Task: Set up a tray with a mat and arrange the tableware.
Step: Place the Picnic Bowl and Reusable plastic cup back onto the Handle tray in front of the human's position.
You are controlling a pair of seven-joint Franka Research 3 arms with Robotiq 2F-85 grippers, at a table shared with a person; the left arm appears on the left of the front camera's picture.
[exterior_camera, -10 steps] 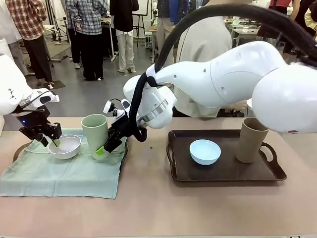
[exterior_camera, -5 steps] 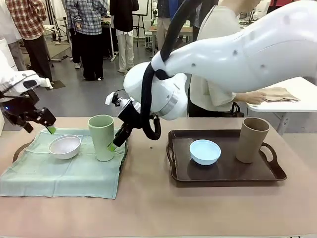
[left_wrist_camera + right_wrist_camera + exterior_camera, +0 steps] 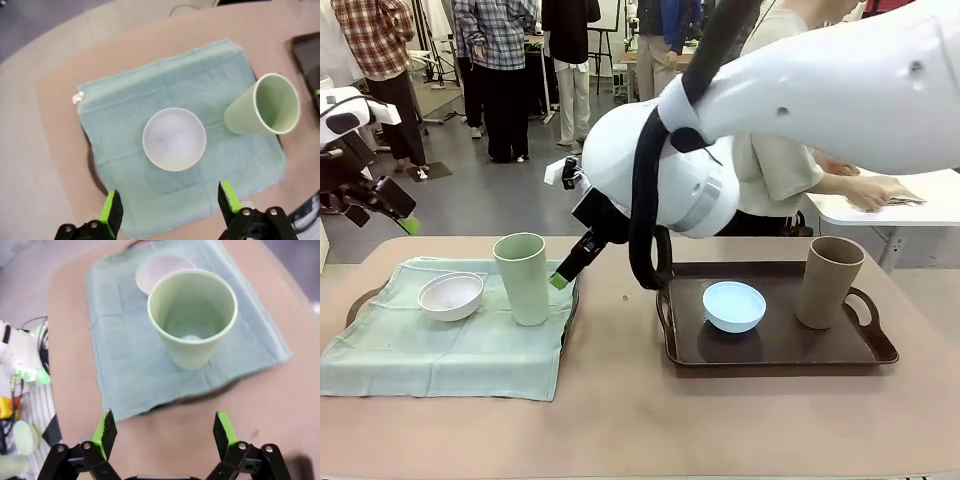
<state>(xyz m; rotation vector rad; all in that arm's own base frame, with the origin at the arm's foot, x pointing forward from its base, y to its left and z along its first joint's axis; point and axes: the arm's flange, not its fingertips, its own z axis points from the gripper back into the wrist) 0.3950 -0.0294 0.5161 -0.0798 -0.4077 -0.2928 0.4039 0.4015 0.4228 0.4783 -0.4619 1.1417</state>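
- Left gripper (image 3: 169, 206): green-padded fingers spread wide and empty, hovering high over the pale green cloth mat (image 3: 450, 360)
- Right gripper (image 3: 164, 430): jaws equally wide, holding nothing; in the front view one pad sits just beside the tall pale green handleless cup (image 3: 524, 278), with no contact visible
- Tableware: the small white round bowl (image 3: 451, 293) and green cup stand on the mat; the light blue round bowl (image 3: 734, 304) and tall tan-brown cup (image 3: 830, 282) stand well apart in the dark brown handled tray (image 3: 770, 362)
- Risk: a sideways swing of the right fingers would likely topple the green cup towards the white bowl; a snagged mat fold would drag both
- Room: the tan table (image 3: 640, 420) lies bare in front of and between the two settings, though the right arm hangs over that gap
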